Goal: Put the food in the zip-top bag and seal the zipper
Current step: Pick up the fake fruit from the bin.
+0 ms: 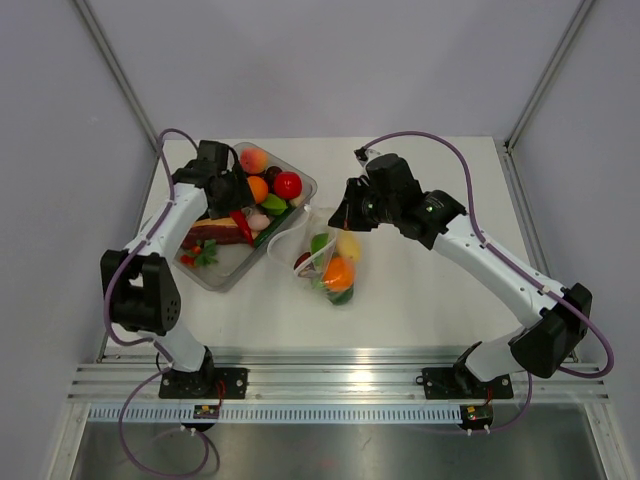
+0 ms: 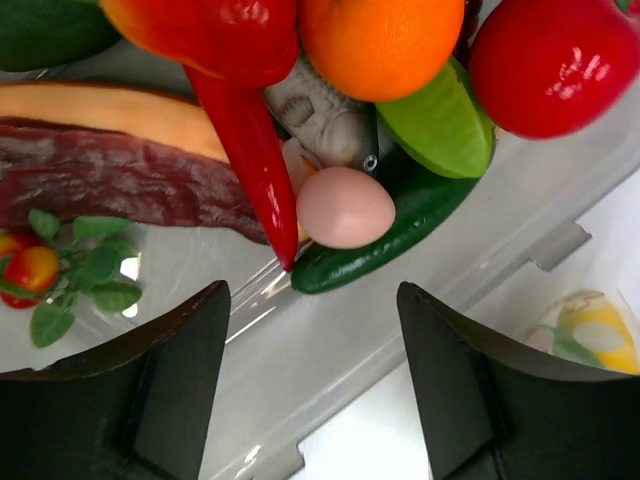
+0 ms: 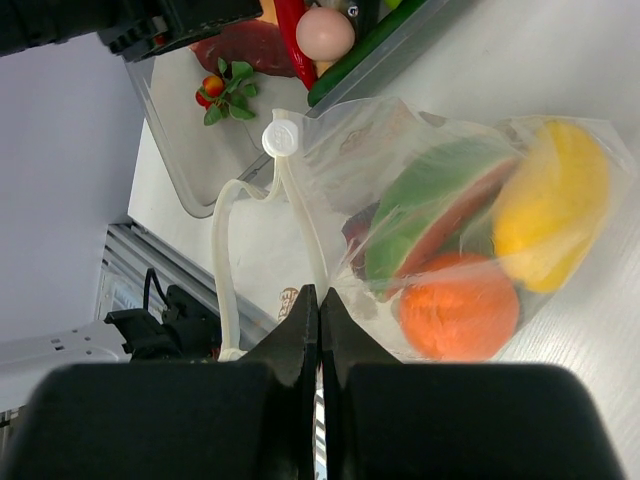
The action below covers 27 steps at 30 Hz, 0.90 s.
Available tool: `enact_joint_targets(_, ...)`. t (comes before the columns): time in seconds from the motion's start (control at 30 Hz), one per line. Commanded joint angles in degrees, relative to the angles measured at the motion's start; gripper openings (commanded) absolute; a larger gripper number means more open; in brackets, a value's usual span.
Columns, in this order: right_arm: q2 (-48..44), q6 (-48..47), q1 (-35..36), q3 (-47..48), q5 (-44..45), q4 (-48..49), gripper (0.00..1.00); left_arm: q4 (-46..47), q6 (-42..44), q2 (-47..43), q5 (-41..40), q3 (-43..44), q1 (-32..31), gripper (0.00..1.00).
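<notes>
Currently left gripper hangs open over tray of food. Part-filled zip-top bag lies mid-table. Right gripper is clamped on zipper. Risk: floppy mouth sags shut, next piece bounces off.

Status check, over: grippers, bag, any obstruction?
Left gripper open over food in tray. Right gripper shut on zipper, mouth open. Zip-top bag holds orange, yellow, green pieces. No obstruction seen.
</notes>
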Motion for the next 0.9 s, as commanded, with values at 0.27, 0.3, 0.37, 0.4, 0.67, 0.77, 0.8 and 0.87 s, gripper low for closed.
enact_joint_targets(0.27, 0.4, -1.2, 0.5, 2.8, -0.5, 1.2, 0.0, 8.0, -4.4, 9.0, 1.6, 1.3, -2.1, 0.66)
enact_joint_targets(0.3, 0.4, -1.2, 0.5, 2.8, -0.6, 1.3, 0.0, 7.9, -4.4, 10.1, 3.3, 1.6, -2.2, 0.66)
enact_joint_targets(0.37, 0.4, -1.2, 0.5, 2.6, -0.6, 1.4, 0.0, 7.8, -4.7, 10.9, 3.6, 2.1, -2.3, 0.66)
enact_joint_targets(0.4, 0.5, -1.1, 0.5, 2.6, -0.6, 1.4, 0.0, 7.8, -4.9, 11.3, 3.4, 2.2, -2.4, 0.65)
enact_joint_targets(0.67, 0.7, -1.6, 0.5, 2.2, -0.6, 1.1, 0.0, 6.9, -9.7, 14.2, -1.4, 1.5, -4.9, 0.66)
enact_joint_targets(0.77, 0.5, -1.5, 0.5, 2.2, -0.6, 1.0, 0.0, 9.2, -11.0, 13.8, -1.5, 0.1, -5.2, 0.69)
enact_joint_targets(0.8, 0.5, -1.6, 0.5, 2.2, -0.6, 1.0, 0.0, 10.0, -11.2, 13.7, -1.7, -0.2, -5.2, 0.71)
enact_joint_targets(0.87, 0.3, -1.6, 0.5, 2.2, -0.5, 0.7, 0.0, 11.1, -11.4, 13.7, -2.2, -0.5, -5.2, 0.75)
